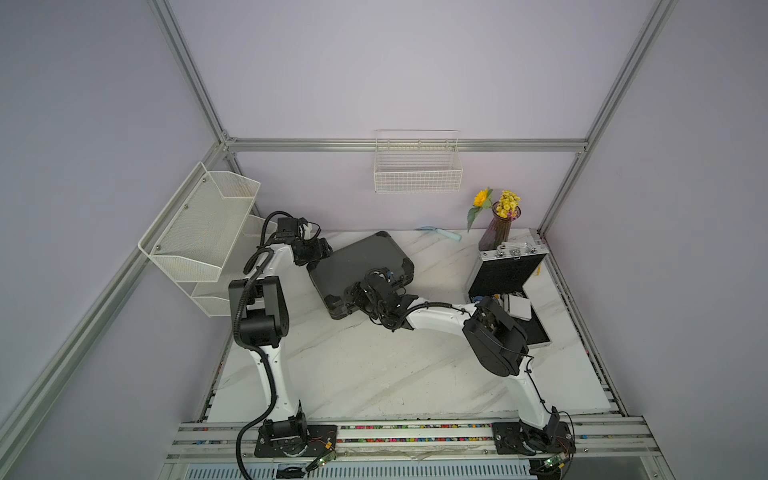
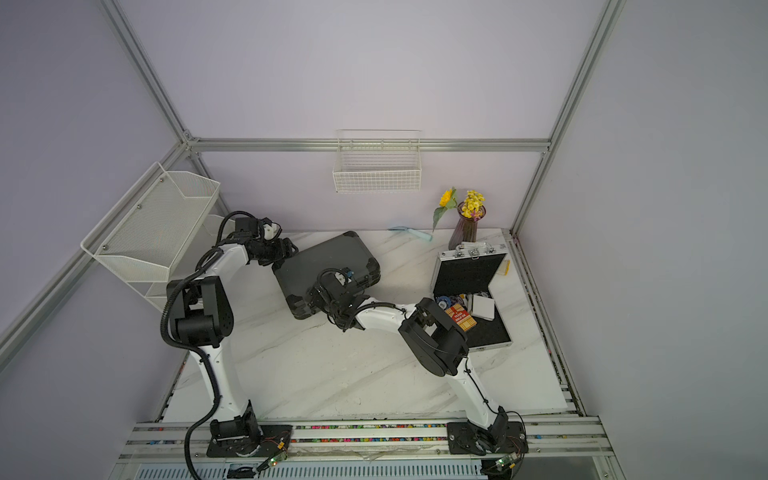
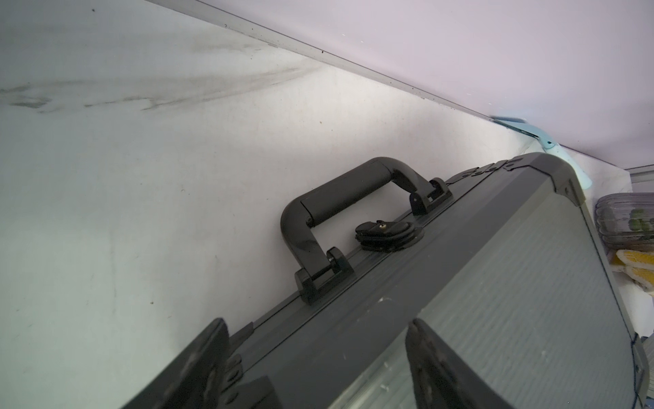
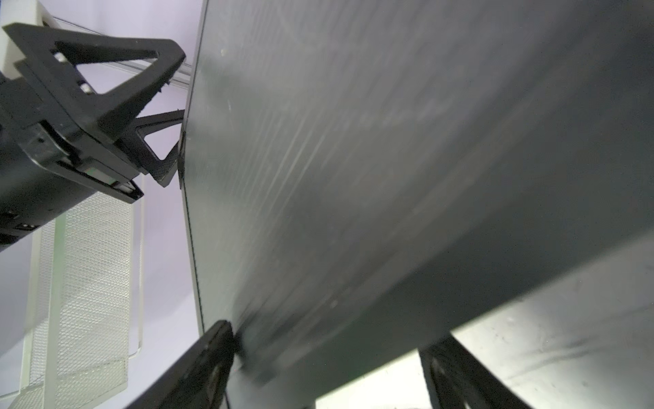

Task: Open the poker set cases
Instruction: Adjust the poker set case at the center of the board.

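"Looking across the white marble tabletop (image 1: pixel 374 374), where is the larger dark grey ribbed hard case (image 1: pixel 357 262) (image 2: pixel 324 259) with the black corner caps?"

"Toward the back left, turned askew, with both arms reaching to it. From above its lid looks down. Whether it is ajar, I cannot tell."

"And the left gripper (image 1: pixel 322 249) (image 2: pixel 291 249)?"

"At the case's far left corner in both top views. Its wrist camera shows the fingers spread wide: one finger (image 3: pixel 435 371) over the ribbed lid, the other beside the side wall. That wall carries the black plastic carrying handle (image 3: pixel 350 198) and a round black latch (image 3: pixel 385 235). I see nothing pinched."

"The right gripper (image 1: pixel 353 293) (image 2: pixel 313 293)?"

"At the near edge. It is spread too, with the case's edge between the fingers and one fingertip (image 4: pixel 216 347) touching a corner. That close view is blurred."

"The smaller one?"

"The square silver aluminium case (image 1: pixel 505 270) (image 2: pixel 465 276) stands open on the right side of the table. Its black-lined lid is upright, and the base holds poker chips (image 2: pixel 444 300), a red card pack (image 2: pixel 459 318) and a white box (image 2: pixel 482 307). Both grippers are well apart from it."

"Anything else?"

"A dark glass vase (image 1: pixel 496 232) of yellow flowers just behind that lid. A pale blue tool (image 1: pixel 440 234) lies by the back wall, a white wire basket (image 1: pixel 417 174) hangs on it, and a white mesh shelf (image 1: pixel 199 232) is at the left."
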Robot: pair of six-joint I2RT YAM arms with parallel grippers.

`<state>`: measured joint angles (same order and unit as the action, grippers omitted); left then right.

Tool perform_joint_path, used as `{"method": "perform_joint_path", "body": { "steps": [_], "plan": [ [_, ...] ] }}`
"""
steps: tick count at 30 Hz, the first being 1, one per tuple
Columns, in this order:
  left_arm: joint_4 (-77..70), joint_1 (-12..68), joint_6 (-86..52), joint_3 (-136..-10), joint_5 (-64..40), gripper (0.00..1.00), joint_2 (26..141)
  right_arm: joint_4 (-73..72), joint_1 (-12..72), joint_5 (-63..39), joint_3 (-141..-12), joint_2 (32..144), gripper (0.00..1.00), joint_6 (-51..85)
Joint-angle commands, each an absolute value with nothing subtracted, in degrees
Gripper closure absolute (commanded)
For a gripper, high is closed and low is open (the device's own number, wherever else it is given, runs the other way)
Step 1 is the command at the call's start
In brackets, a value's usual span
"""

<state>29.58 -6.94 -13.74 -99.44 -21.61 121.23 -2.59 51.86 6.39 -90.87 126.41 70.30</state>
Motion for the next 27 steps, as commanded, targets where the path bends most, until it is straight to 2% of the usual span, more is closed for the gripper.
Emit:
{"method": "perform_joint_path", "body": {
  "steps": [1, 27],
  "plan": [
    [33.23, -5.96, -13.37, -98.25, -25.58, 0.21, 122.21, -2.29, 51.41, 6.49, -92.03, 128.05, 0.16, 72.17],
    [40.50, -2.47, -9.15, -97.16, -27.72, 0.21, 127.26, -4.77, 45.57, 2.82, -84.11, 121.81, 0.18, 71.46]
  ]
}}
